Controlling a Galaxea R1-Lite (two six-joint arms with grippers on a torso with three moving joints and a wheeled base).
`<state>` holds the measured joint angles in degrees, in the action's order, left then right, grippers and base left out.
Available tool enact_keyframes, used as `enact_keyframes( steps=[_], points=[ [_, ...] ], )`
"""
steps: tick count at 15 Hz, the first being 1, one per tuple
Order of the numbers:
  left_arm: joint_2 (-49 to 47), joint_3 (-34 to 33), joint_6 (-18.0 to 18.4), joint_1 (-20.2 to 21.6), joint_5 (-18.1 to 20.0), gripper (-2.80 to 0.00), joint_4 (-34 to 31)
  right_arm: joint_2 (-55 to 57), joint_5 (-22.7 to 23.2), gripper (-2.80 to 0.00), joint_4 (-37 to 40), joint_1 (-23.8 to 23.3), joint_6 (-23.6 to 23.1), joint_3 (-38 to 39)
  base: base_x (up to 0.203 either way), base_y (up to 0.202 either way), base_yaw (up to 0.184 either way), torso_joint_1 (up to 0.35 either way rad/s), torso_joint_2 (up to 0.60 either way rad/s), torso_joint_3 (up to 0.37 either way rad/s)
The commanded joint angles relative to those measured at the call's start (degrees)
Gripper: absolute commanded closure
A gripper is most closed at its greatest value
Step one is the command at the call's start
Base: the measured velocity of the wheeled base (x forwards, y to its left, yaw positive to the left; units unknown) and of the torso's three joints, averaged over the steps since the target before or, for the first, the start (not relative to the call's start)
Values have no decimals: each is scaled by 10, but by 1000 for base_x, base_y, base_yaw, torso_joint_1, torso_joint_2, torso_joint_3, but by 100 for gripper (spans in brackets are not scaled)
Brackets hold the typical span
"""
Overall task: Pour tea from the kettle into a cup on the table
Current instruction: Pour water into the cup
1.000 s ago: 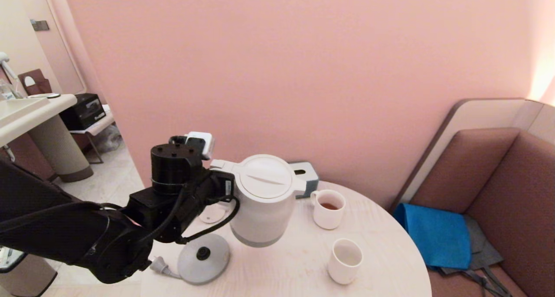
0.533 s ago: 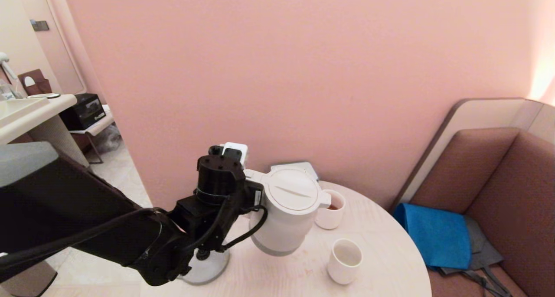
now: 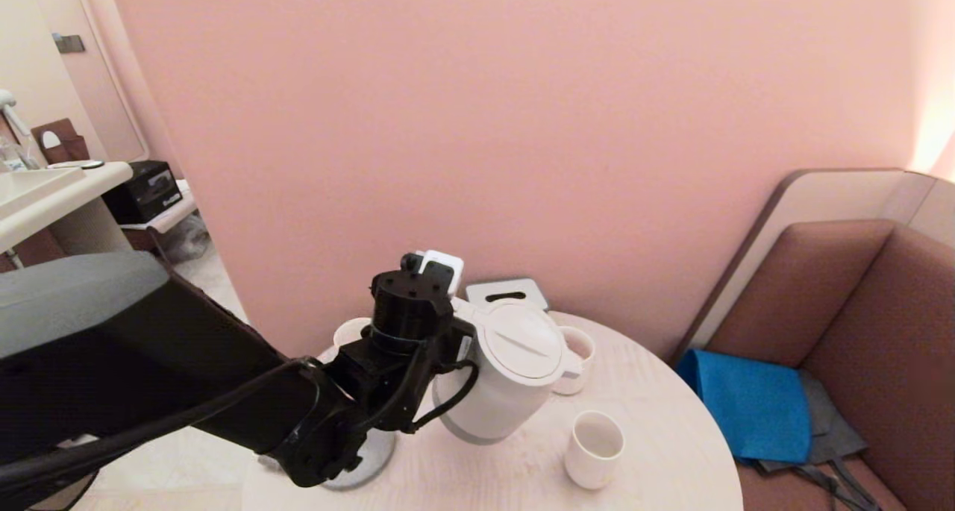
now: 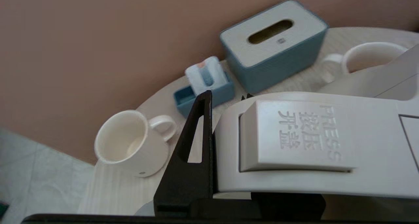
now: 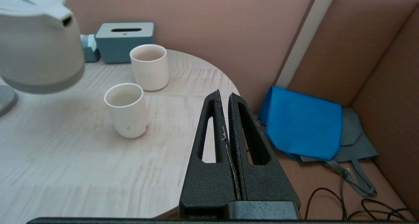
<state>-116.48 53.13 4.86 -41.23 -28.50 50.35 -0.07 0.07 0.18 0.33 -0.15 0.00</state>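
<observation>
The left gripper (image 3: pixel 456 330), on a black arm extended over the round pale wood-grain table (image 3: pixel 656 451), is clamped on the handle of the white plastic electric kettle (image 3: pixel 507 377). The kettle hangs above the table, spout toward the small white handleless cup (image 3: pixel 593 447). The right gripper (image 5: pixel 227 99) is parked beside the table edge, fingers pressed together.

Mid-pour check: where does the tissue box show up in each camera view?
Head view: tissue box against the wall, just behind the kettle.
Left wrist view: tissue box in full, beyond the kettle's handle.
Right wrist view: tissue box by the wall, behind the far cup.
Shared landmark: the kettle.
</observation>
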Motion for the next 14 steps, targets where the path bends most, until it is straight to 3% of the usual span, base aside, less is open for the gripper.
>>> enact_keyframes(
  steps=[1,11,14],
  points=[
    [-13,11,4,-12,-2,0,4,1,0,0,0,0,0,0,0,0,0,0,0,0],
    [-46,18,81,-25,-3,0,4,1,0,0,0,0,0,0,0,0,0,0,0,0],
    [-59,50,103,-26,-3,0,4,1,0,0,0,0,0,0,0,0,0,0,0,0]
  ],
)
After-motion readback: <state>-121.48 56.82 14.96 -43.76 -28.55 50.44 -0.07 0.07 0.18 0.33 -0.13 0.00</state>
